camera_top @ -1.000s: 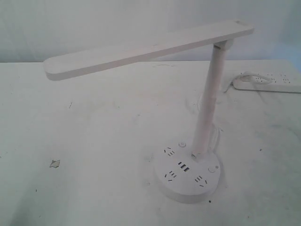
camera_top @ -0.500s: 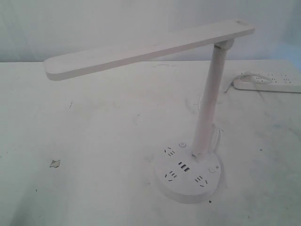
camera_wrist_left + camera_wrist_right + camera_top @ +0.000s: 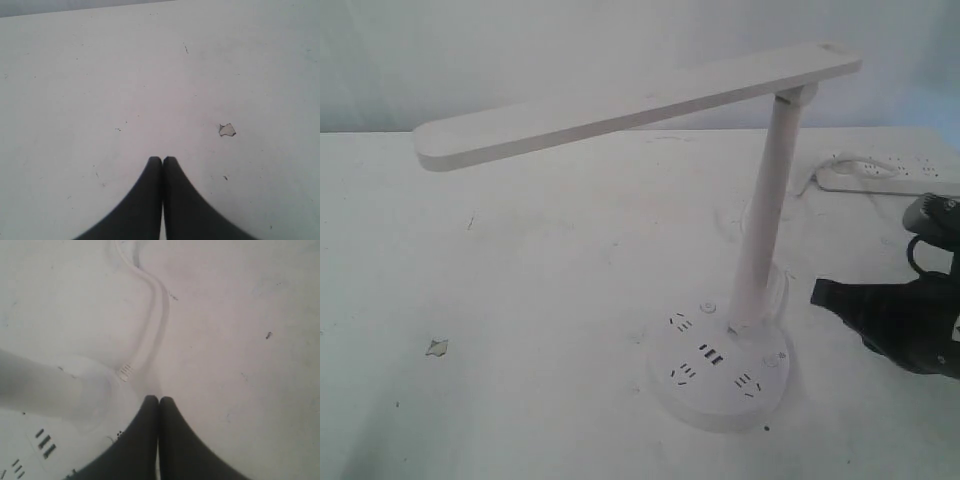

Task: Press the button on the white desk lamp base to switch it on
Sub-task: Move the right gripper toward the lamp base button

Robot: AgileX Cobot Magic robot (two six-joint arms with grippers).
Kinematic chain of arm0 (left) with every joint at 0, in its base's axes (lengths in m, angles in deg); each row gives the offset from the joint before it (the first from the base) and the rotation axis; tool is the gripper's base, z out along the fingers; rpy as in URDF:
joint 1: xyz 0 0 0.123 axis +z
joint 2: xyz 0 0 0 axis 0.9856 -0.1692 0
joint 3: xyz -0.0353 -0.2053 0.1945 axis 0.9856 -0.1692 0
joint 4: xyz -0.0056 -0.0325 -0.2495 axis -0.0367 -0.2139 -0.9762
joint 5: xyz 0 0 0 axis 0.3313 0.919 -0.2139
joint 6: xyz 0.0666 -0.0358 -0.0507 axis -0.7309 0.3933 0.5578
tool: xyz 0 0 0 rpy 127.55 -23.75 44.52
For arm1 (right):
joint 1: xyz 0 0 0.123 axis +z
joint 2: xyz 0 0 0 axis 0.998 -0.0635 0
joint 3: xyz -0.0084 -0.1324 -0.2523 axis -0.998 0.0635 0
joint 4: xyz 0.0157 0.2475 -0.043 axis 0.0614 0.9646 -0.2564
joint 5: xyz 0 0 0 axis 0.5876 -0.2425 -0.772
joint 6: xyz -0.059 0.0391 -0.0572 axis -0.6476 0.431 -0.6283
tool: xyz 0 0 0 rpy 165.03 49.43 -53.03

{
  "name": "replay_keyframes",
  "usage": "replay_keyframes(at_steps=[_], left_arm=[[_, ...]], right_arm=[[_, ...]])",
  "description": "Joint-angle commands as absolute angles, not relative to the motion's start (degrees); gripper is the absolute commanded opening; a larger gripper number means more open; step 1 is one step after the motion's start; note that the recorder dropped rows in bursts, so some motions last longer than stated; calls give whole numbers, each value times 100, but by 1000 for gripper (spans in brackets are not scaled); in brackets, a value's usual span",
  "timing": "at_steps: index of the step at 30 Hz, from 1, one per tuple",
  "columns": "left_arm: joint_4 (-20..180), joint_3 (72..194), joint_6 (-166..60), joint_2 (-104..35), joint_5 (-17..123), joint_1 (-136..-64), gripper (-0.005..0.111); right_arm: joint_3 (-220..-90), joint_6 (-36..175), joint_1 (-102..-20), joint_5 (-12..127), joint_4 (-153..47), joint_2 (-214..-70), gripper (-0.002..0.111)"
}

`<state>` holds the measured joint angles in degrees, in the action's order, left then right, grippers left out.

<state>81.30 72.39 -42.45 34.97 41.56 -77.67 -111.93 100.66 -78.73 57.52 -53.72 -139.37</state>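
Note:
The white desk lamp base is a round disc with sockets and USB ports, at the table's front right. Its white stem rises to a long flat lamp head. The button, a tiny ring with a dot, sits near the base's right rim. My right gripper is shut and empty, just right of the stem and above the table beside the base. In the right wrist view its tips hover past the base rim; the button shows just left of them. My left gripper is shut over bare table.
A second small round button lies at the base's far edge. A long white power strip lies at the back right, and its cable runs to the base. A small scrap lies on the table's left.
My right gripper has come in from the right edge of the exterior view, where no arm showed before. The lamp stands as it did.

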Motion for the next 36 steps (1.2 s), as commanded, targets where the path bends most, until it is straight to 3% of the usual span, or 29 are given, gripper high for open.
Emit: replay_keyframes(at_steps=[1,7,13,16,25,36], left_arm=[[8105,7228,-4245,3456,4171,-7755,0],[8105,7228,-4245,3456,4171,-7755,0],[8105,7228,-4245,3456,4171,-7755,0],[8105,7228,-4245,3456,4171,-7755,0],[8105,7228,-4245,3456,4171,-7755,0],[8105,7228,-4245,3456,4171,-7755,0]], right_arm=[[-11628,9614,-8011,5433,-5787,-13879,0],[-13191,7989,-8767,3480,-5037,-13984,0],[-14194,3071,-9798,631,-158,-14871,0],[-14152,2304,-9836,-115,223,-15321,0],[-13374,1311,-9724,-18,670,-16292,0],[-13350,497,-9724,206,1409,-17332,0]])
